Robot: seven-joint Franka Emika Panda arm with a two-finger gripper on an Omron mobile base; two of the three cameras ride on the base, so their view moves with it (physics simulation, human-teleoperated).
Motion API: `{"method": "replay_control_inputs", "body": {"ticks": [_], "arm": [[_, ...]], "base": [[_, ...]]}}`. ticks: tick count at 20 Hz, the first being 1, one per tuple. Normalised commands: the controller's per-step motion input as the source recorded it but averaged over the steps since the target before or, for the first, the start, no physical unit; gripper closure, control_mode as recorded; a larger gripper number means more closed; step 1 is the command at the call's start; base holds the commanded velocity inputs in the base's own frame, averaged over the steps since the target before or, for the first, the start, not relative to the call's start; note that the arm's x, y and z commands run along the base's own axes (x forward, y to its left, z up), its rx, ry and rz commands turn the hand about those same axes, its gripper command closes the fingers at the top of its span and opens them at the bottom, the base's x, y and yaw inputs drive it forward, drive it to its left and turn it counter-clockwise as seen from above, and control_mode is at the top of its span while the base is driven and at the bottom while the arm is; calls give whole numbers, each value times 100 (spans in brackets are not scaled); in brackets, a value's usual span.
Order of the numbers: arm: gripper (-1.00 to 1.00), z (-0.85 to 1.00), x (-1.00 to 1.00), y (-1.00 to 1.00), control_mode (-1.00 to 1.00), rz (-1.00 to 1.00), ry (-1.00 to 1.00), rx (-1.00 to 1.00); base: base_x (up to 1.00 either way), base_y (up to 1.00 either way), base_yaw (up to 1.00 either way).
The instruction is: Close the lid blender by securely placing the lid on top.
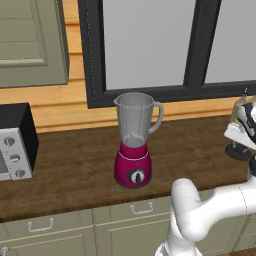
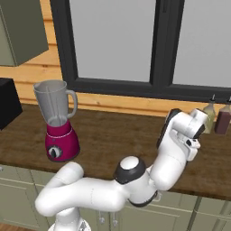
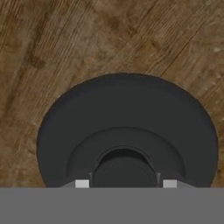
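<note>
Jaws are seen straddling the knob of the lid (image 3: 127, 127); closure cannot be told. Lid lies on the bench (image 1: 75, 165), well right of the blender (image 1: 134, 142). Off-centre grip risks slippage.

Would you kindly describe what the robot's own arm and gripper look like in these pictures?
The arm is glossy white, built of thick rounded tubular segments, with dark grey to black caps at the joints. The gripper ends in two small pale grey square finger tips. No cables or markings are visible.
</note>
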Motion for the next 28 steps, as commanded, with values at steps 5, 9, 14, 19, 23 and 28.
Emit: {"method": "replay_control_inputs", "body": {"ticks": [5,9,14,19,23,28], "arm": [[100,94,-5,64,-100,0,-20,-7],[100,90,-37,67,-100,0,-30,-4],[100,95,-66,51,-100,-3,-26,0],[100,86,-77,41,-100,-6,-20,0],[100,94,-57,61,-100,-3,-14,0],[100,88,-29,69,-100,-1,-5,0]], "base": [[0,0,0],[0,0,0],[0,0,0],[0,0,0],[0,0,0],[0,0,0]]}}
